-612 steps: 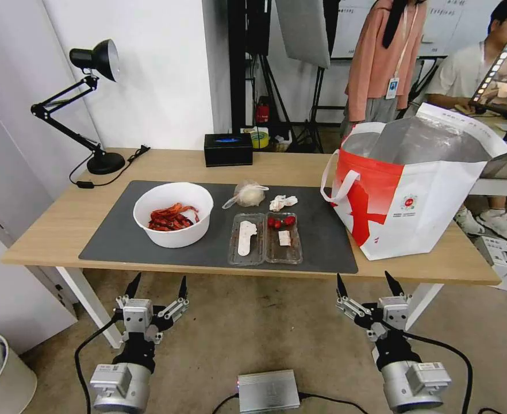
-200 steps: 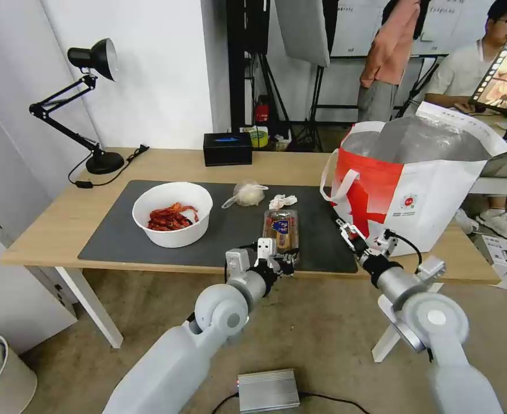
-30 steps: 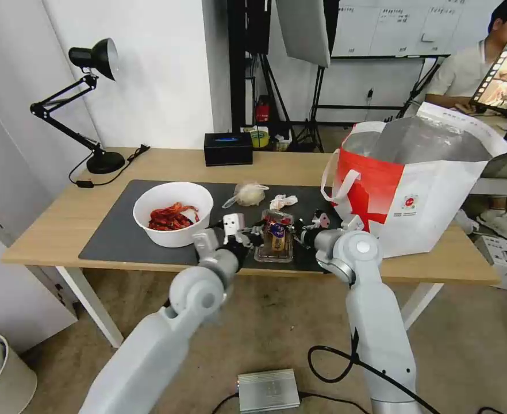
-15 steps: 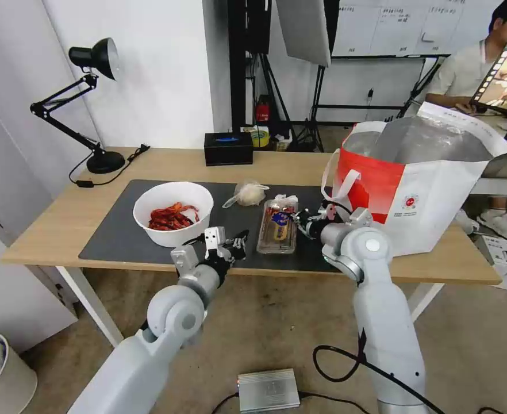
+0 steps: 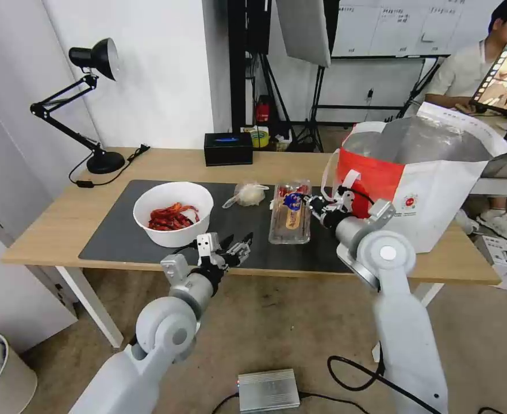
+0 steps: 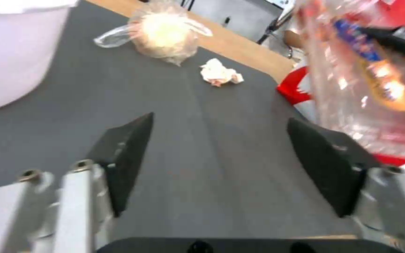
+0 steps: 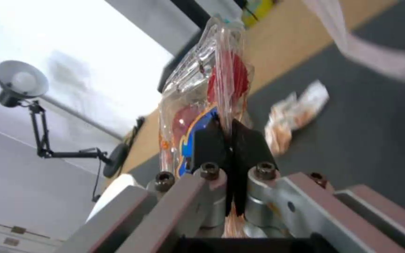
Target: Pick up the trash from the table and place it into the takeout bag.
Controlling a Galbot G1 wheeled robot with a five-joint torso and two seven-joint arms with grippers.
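Centre-right of the head view, right gripper (image 5: 310, 202) pinches the folded clear tray (image 5: 290, 213) by its edge, lifted above the mat (image 5: 121, 230), beside the takeout bag (image 5: 426, 190). Left gripper (image 5: 237, 244) sits at lower centre, fingers spread, empty. Bowl (image 5: 173, 214), knotted bag (image 5: 248, 194) and tissue (image 6: 220, 72) lie on the mat.

Glossy white-grey arms, black fingers (image 6: 127, 154) (silver screws).
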